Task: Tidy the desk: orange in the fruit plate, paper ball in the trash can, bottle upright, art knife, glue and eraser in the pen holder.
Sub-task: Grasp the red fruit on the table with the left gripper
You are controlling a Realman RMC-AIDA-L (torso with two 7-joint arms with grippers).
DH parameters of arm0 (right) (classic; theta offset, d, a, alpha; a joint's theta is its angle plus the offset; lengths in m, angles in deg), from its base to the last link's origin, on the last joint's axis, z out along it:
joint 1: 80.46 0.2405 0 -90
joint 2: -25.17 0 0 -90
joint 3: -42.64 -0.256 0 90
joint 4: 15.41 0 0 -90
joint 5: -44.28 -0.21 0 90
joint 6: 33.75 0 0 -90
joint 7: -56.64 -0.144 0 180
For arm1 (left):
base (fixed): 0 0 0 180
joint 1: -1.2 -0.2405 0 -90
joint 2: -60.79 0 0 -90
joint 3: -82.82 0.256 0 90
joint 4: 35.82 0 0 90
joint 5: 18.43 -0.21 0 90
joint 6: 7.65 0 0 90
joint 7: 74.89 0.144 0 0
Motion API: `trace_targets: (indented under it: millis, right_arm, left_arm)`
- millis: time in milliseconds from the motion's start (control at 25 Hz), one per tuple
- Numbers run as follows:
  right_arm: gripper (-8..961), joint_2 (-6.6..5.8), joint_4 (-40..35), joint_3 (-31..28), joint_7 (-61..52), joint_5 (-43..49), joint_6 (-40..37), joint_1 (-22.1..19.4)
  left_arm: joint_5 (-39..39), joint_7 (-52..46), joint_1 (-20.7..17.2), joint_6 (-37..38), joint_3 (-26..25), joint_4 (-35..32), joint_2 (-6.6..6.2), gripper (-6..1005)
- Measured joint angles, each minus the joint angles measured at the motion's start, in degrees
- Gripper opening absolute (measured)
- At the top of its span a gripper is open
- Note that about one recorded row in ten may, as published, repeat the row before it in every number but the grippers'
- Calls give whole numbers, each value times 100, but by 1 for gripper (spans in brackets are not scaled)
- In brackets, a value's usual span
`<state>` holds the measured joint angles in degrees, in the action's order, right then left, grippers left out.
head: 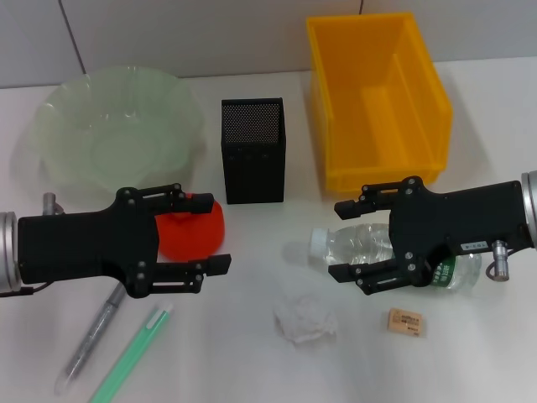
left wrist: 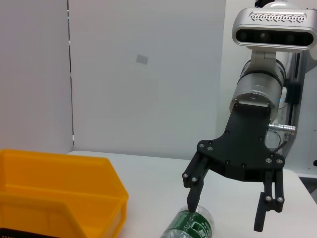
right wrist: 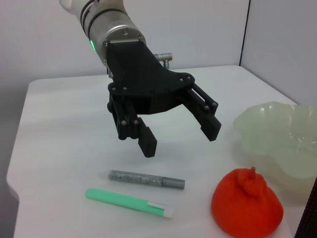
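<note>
In the head view the left tool (head: pixel 204 233) reaches in level from the left, its fingers spread on either side of the single orange (head: pixel 193 229), which sits on the desk (head: pixel 252 361); whether they touch it I cannot tell. The right tool (head: pixel 346 238) reaches in from the right, fingers apart on either side of the one bottle (head: pixel 369 245) lying on its side. One fruit plate (head: pixel 117 134), one pen holder (head: pixel 252 151) and one trash can (head: pixel 375 96) stand behind. One paper ball (head: pixel 305 319), one eraser (head: pixel 407 322), a grey pen (head: pixel 92 336) and a green art knife (head: pixel 134 353) lie in front.

The left wrist view shows the right tool (left wrist: pixel 227 218) pointing down, fingers wide apart over the bottle (left wrist: pixel 190 225), beside the trash can (left wrist: pixel 59 198).

The right wrist view shows the left tool (right wrist: pixel 179 139) open above the desk, the orange (right wrist: pixel 246 203) near it, just beside the fruit plate (right wrist: pixel 277 139).
</note>
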<state>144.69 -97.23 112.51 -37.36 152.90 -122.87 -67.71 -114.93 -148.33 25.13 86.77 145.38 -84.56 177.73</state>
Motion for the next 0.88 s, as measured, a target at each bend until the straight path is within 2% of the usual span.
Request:
trace_targets:
  millis: [520, 880]
  right_arm:
    - [775, -3, -7, 0, -18, 0, -6, 1]
    - [775, -2, -19, -23, -17, -1, -10, 0]
  left_arm:
    - [0, -1, -8, -100, -87, 25, 27, 784]
    - [0, -160, -3, -1068, -24, 54, 121, 784]
